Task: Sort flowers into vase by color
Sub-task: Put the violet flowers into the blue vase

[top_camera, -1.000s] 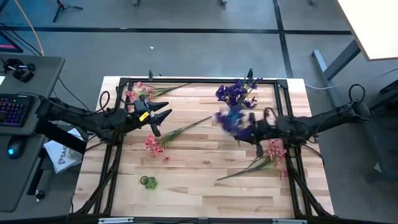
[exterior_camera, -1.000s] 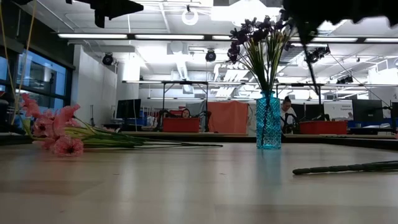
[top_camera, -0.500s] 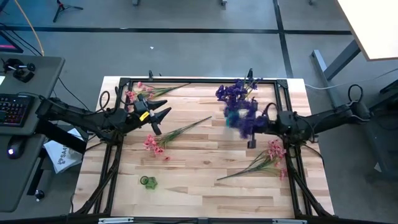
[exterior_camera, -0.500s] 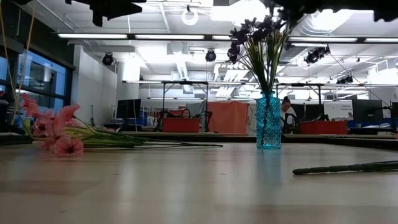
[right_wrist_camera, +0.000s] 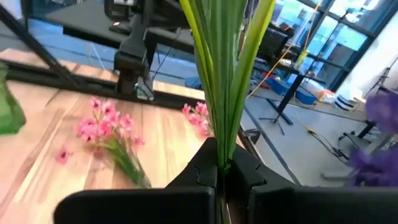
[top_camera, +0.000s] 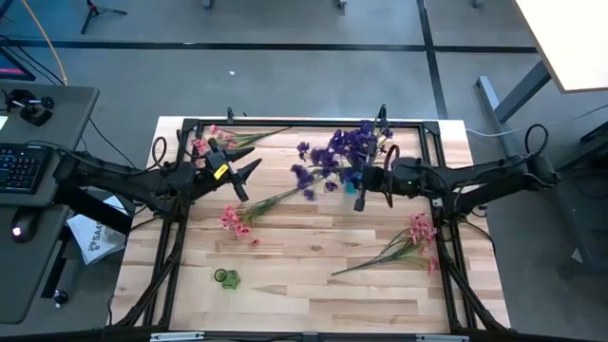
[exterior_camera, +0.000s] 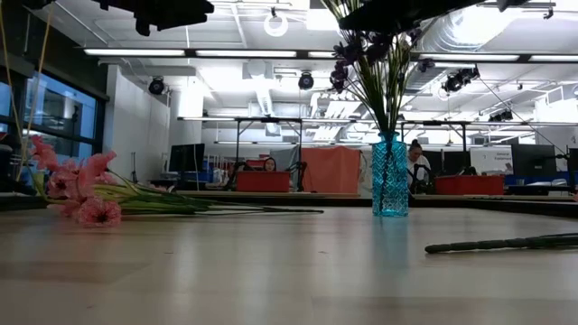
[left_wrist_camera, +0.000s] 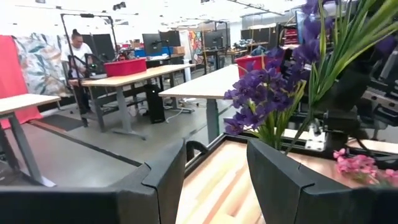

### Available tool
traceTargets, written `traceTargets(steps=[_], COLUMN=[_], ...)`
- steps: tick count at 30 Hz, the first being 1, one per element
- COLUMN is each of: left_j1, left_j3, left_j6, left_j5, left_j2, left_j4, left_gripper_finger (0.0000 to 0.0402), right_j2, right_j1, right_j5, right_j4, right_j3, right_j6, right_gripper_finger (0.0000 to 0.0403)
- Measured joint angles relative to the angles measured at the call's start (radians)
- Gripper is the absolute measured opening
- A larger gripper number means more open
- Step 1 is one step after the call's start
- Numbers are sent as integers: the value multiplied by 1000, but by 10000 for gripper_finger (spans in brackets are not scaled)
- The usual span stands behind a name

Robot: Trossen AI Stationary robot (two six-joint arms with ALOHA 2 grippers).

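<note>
A blue glass vase (exterior_camera: 390,176) stands on its base just right of the table's centre, toward the far side, and has purple sprigs (top_camera: 356,141) in it. My right gripper (top_camera: 366,185) hovers beside the vase, shut on another purple sprig (top_camera: 309,173) whose blossoms point toward the table's left. My left gripper (top_camera: 242,176) hangs open above the table's left half and touches nothing. Pink sprigs lie flat on the wood: one at the far left (top_camera: 214,140), one in the middle (top_camera: 237,217), one at the near right (top_camera: 413,237). My right gripper pinches the purple sprig's bundle of green stems (right_wrist_camera: 221,155) between its two fingers. The sprig is lifted clear of the table and lies about level, its blossoms (top_camera: 309,173) out to the left of the gripper. Which end of the stems the fingers have cannot be told.
A small green object (top_camera: 226,277) lies near the table's near left. A dark frame (top_camera: 285,123) runs around the tabletop. Bare wood shows along the near middle (top_camera: 313,294). People sit at desks in the room beyond.
My right gripper has moved up, toward the far edge and leftward to the vase, and has turned. The purple sprig it holds has swung round, so its blossoms now stick out to the left instead of bunching by the gripper.
</note>
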Motion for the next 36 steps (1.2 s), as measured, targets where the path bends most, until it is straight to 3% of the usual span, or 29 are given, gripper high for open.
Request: traceTargets(steps=[36], left_j1=[4], left_j3=[0], left_j6=[-45], left_j5=[-2], left_j2=[0], left_j4=[-1], left_gripper_finger=[161], right_j2=[-4], right_j1=[-87], right_j5=[20], right_j4=[-83], right_j3=[-1], right_j6=[63], right_gripper_finger=[0])
